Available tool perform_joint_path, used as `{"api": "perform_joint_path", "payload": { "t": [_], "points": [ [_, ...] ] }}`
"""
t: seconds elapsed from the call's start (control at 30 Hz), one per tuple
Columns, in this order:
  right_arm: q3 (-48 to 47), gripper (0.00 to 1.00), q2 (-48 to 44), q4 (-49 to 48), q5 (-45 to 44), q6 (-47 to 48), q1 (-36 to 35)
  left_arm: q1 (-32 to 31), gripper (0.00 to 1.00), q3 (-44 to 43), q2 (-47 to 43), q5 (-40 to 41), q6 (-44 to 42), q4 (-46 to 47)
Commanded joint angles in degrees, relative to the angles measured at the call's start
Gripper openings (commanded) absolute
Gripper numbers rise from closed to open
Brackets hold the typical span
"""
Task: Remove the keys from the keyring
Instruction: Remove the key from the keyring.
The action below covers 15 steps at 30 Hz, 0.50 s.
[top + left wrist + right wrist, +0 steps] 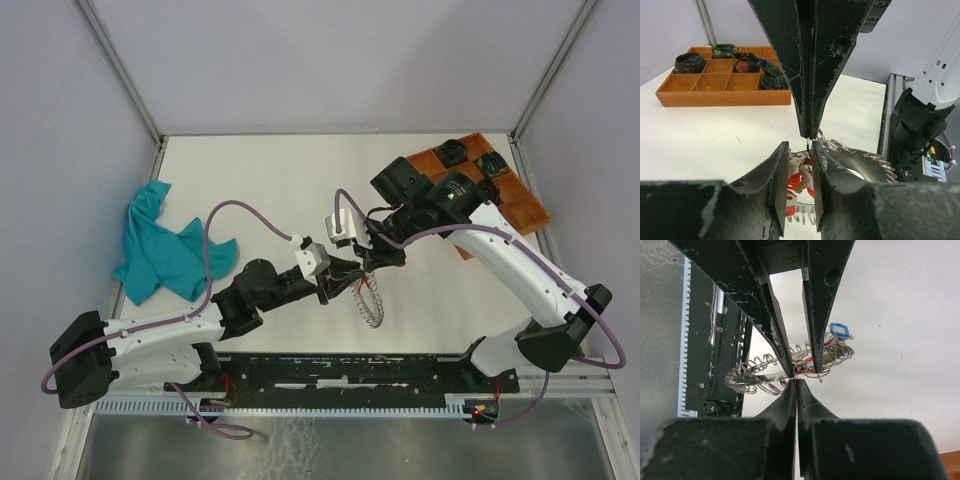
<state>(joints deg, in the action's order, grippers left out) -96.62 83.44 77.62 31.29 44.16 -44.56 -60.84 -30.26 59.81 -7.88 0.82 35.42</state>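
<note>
Top external: both arms meet mid-table, tip to tip over the keyring, which hangs from the tips well clear of the table. Left gripper comes in from the left, right gripper from the right, nearly touching.

Right gripper fingers are pressed together, pinching a wire loop of the keyring at the very tips. Left gripper fingers are parted narrowly. The keys, with red tags, sit in that gap; I cannot tell if a pad touches a key.

Right wrist: the blue tag sticks out beyond the left fingers, coils spread to the left side.

In the way: from the left wrist, the right gripper's closed fingers hang straight across the middle but hide little of the ring. From the right wrist, the left fingers cover much of the key bunch.

Around:
- teal cloth crumpled at far left, well apart
- wooden tray at the far right corner, with dark pieces in several compartments
- black rail along the near edge
- purple cables loop over both arms
</note>
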Motion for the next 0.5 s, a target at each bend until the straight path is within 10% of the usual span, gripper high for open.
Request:
{"api": "perform_joint_path", "payload": {
  "t": [0.0, 0.47],
  "points": [
    [-0.74, 0.01, -2.07, -1.16, 2.57, -0.75, -0.01, 0.24, 0.29, -0.71, -0.95, -0.14, -2.76, 0.42],
    [-0.02, 0.01, -2.04, -1.51, 3.6, -0.58, -0.01, 0.35, 0.24, -1.86, 1.45, -3.39, -2.23, 1.44]
  ]
}}
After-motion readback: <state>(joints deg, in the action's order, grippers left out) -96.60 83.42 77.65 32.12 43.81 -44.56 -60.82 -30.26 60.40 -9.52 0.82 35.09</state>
